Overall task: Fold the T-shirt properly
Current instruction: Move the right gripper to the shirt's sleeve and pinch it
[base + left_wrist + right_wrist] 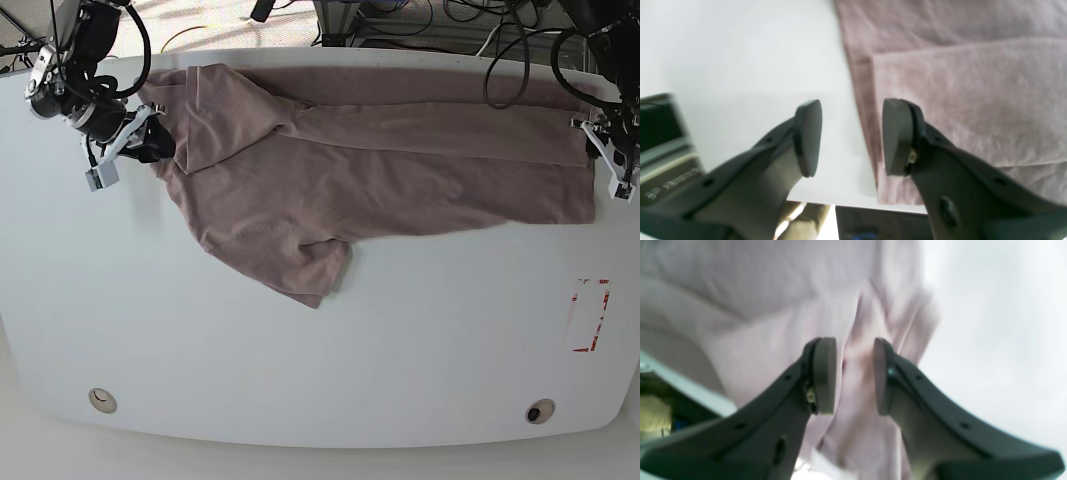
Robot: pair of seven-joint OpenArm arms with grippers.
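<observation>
Base view shows the table (300, 370) bare along its near edge, with a red-marked label (588, 314) at near right. Farther back the T-shirt (400, 170) lies spread across the far half, one sleeve (305, 265) pointing near. Its left end sits well below the parted jaws of the right gripper (853, 373), which are not closed on it; the left gripper (851, 136) hangs open over the right hem

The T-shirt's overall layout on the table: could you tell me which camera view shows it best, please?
The base view: the whole T-shirt lies spread across the table, one sleeve pointing toward the camera. The left wrist view shows only a folded hem corner by the left gripper; the right wrist view shows blurred bunched fabric below the right gripper pads.
</observation>
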